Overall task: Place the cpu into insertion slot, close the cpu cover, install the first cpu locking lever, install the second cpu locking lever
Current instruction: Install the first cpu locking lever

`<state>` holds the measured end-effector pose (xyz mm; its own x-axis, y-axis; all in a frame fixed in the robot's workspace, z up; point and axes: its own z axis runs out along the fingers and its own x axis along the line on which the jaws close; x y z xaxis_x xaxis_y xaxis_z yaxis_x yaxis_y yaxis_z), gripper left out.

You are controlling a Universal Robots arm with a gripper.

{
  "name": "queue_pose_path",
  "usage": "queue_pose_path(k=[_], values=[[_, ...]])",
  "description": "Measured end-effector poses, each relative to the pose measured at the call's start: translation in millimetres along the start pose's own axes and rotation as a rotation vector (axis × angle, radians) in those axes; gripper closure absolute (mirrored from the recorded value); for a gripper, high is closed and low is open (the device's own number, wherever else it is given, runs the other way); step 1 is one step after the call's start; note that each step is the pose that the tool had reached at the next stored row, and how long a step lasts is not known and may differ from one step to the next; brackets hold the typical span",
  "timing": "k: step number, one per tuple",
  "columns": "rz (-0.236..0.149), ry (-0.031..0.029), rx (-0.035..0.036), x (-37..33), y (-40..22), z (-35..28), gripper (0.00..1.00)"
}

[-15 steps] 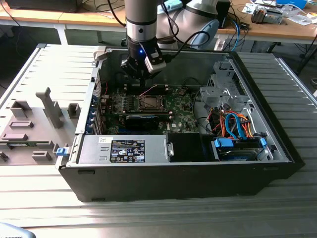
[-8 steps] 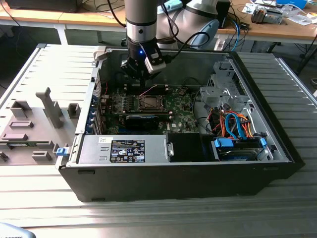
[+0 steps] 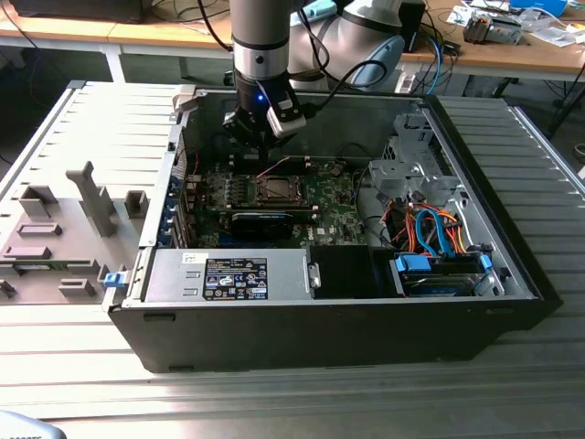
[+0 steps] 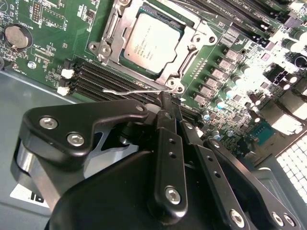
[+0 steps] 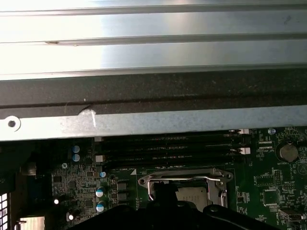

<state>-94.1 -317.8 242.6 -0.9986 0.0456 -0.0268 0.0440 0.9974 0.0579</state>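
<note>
Matte black hand [image 4: 165,103] with silver screws, grey arm [image 3: 260,37].

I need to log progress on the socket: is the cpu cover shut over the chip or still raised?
Shut. In the second wrist view the cpu cover lies flat around the cpu, its metal top showing through the window.

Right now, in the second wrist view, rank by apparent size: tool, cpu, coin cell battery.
1. Tool, largest, though it sits nearest the camera.
2. Cpu.
3. Coin cell battery, smallest.
</note>
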Motion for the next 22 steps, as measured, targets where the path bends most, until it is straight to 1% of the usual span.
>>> queue_pose_path(k=[22], values=[[0.000,0.0000,0.0000,0.1,-0.2,3.9,0.89]])
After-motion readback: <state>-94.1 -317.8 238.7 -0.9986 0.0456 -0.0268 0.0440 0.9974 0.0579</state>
